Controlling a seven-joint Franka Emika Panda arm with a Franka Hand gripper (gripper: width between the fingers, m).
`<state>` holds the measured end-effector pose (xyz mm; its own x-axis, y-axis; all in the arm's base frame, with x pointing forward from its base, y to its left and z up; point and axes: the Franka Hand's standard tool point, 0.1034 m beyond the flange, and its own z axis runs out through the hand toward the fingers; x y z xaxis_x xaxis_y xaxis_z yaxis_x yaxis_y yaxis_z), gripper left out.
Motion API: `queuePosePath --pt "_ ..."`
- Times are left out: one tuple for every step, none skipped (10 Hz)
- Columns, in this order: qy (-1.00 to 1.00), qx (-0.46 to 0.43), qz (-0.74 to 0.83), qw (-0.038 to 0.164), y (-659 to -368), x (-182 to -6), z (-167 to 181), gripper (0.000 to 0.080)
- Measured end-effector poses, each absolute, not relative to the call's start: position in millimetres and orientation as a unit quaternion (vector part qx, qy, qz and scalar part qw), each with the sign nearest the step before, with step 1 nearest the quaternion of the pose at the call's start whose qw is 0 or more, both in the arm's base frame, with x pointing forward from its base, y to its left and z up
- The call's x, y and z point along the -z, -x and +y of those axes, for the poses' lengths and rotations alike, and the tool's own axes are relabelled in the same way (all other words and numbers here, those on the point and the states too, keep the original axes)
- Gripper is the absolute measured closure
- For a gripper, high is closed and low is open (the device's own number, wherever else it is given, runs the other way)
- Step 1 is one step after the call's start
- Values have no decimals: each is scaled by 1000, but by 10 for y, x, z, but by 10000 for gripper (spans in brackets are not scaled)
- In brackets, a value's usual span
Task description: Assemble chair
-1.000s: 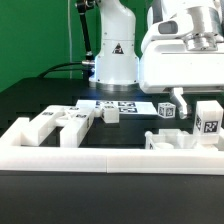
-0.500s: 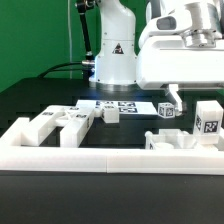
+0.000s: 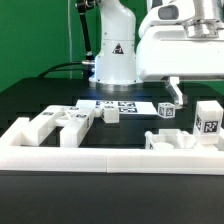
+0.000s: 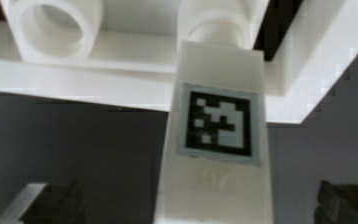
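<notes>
The chair lies in loose white pieces. In the wrist view a long white bar with a square tag [image 4: 218, 122] runs between my gripper's [image 4: 197, 205] fingers [image 4: 51, 203], with dark gaps on both sides; the gripper is open and holds nothing. Beyond the bar lie a flat white slab [image 4: 123, 82] and a piece with a round hole [image 4: 60, 30]. In the exterior view the gripper [image 3: 177, 93] hangs over the right-hand pieces [image 3: 176, 140], near a tall tagged block [image 3: 208, 118]. More blocky pieces [image 3: 60, 122] lie at the exterior view's left.
A long low white border rail [image 3: 100, 157] crosses the front. The marker board [image 3: 120, 104] lies before the robot's base [image 3: 113, 60]. Two small tagged cubes [image 3: 112, 115] [image 3: 167, 110] sit on the black table. A green backdrop stands behind.
The hand has risen a little over the right-hand pieces, and its visible finger stands higher than before. The pieces on the table have not moved.
</notes>
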<state>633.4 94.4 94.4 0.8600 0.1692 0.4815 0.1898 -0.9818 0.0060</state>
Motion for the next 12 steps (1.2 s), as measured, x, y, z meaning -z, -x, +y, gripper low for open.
queuePosePath --pt "972 215 -96 26 -6316 -923 974 150" --pt "980 174 -94 31 -6291 -869 987 150" --pt "987 127 -93 36 -6289 -848 1005 150" --pt "991 89 -95 41 -6319 -871 1017 150" --pt "992 65 -95 44 -6336 -869 1023 150" --pt "994 12 -97 49 -6288 -854 1047 150" --pt "993 -22 -100 53 -6312 -856 1073 150" --pt "992 -45 -101 55 -6310 -844 1086 150" --pt "989 -91 -104 59 -6238 -828 1093 150" --pt "985 -121 -105 62 -6254 -816 1094 150" --pt "985 -116 -107 63 -6332 -813 1081 150" --pt "986 -115 -105 63 -6343 -818 1051 150"
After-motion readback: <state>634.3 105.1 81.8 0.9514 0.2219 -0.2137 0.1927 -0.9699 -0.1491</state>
